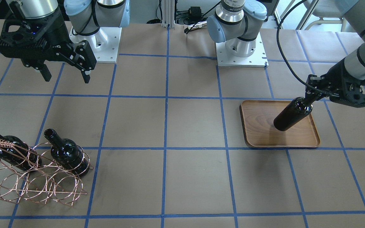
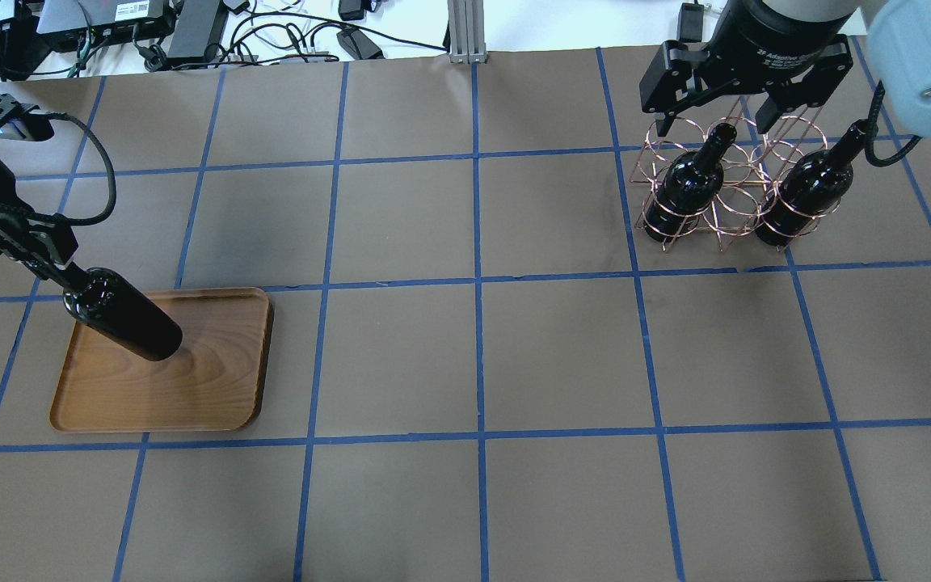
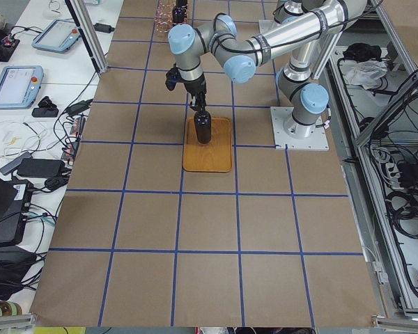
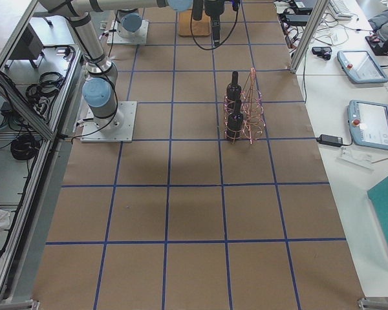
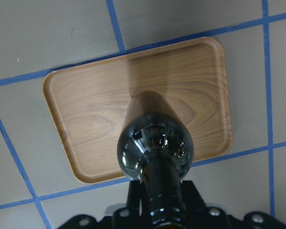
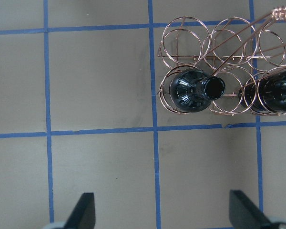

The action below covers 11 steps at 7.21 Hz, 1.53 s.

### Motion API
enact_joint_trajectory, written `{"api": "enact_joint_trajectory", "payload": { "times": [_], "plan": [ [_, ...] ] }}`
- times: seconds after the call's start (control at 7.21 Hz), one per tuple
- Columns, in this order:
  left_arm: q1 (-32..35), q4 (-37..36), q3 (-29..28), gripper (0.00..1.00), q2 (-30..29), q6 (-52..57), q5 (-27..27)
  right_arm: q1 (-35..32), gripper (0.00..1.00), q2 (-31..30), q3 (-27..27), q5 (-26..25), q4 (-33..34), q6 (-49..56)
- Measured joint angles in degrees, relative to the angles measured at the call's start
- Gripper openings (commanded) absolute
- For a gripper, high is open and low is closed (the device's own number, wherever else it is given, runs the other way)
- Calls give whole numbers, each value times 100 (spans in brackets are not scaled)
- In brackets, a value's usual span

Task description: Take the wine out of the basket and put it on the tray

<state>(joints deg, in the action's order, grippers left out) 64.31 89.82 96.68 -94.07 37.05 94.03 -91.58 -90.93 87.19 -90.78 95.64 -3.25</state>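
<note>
Black glass, the wine point(image 2: 122, 323) stands over the tray point(image 2: 207, 396), around its middle, neck clamped in the left pincer point(image 2: 61, 271). Whether it's seated, you cannot tell. Let go early and it may topple. Well away from the tray, the right pincer point(image 1: 67, 78) hangs spread above the basket point(image 1: 36, 186).

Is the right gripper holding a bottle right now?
No, the right gripper hangs open and empty above the table.
</note>
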Motion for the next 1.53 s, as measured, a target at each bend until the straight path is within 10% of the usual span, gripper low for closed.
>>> {"api": "enact_joint_trajectory", "payload": {
  "times": [0.14,0.28,0.42,1.53],
  "plan": [
    [-13,-73,57,0,-62,3,4,0,100,-1,0,0,4,0],
    [-17,-100,79,79,-110,6,10,0,100,2,0,-1,6,1],
    [-20,-112,86,100,-141,-2,10,0,100,4,0,-1,7,3],
    [1281,-48,-462,100,398,-2592,44,0,100,2,0,-3,12,15]
  ]
}}
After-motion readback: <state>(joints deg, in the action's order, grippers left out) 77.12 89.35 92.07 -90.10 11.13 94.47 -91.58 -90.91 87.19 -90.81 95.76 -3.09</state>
